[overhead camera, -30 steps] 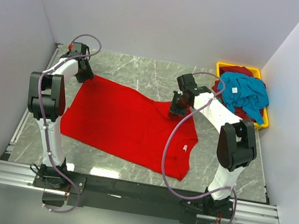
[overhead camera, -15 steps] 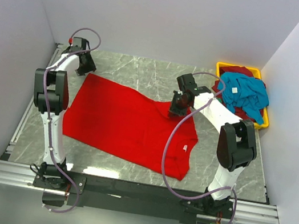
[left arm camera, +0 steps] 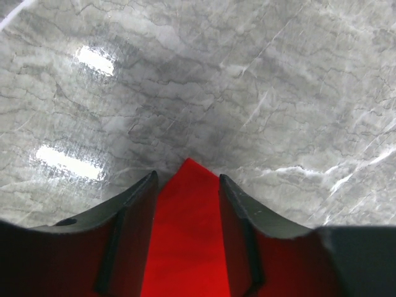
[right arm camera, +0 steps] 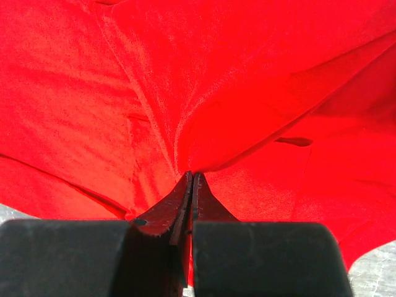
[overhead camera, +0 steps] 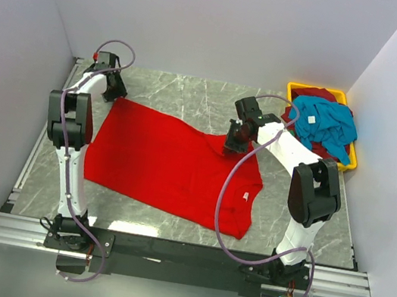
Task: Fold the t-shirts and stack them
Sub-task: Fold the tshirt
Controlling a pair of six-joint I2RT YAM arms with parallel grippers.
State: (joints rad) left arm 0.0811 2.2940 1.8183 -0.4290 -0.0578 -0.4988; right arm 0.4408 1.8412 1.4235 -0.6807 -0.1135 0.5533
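Bright red t-shirt [overhead camera: 169, 162] of soft plain cloth, spread mostly flat across the middle of a grey marble-patterned tabletop [overhead camera: 193, 94]. Its left part lies smooth. Its right part is creased and folded over, with a small white tag [overhead camera: 245, 197] showing near the right front edge.

The right gripper [right arm camera: 192, 176] sits over the far right part of the red t-shirt. Its black jaws are pressed together on a pinch of the red cloth, and creases fan out from that point, filling the right wrist view with red.

The left gripper [left arm camera: 185, 176] is at the far left corner of the same shirt. Its dark jaws stand apart, with a pointed corner of red cloth showing in the gap between them. The tip of that corner rests on the bare marble just past the fingertips. Whether the jaws touch the cloth cannot be told.

Well apart from the red t-shirt, a yellow plastic bin [overhead camera: 296, 86] stands in the far right corner of the tabletop, beside the white wall. A crumpled teal-blue t-shirt [overhead camera: 329, 125] with a white tag lies heaped on top, spilling over the bin's rim. A dark maroon shirt [overhead camera: 317, 94] shows beneath it.

Both white and black arms reach in from a metal rail at the near edge, each trailing a purple cable.
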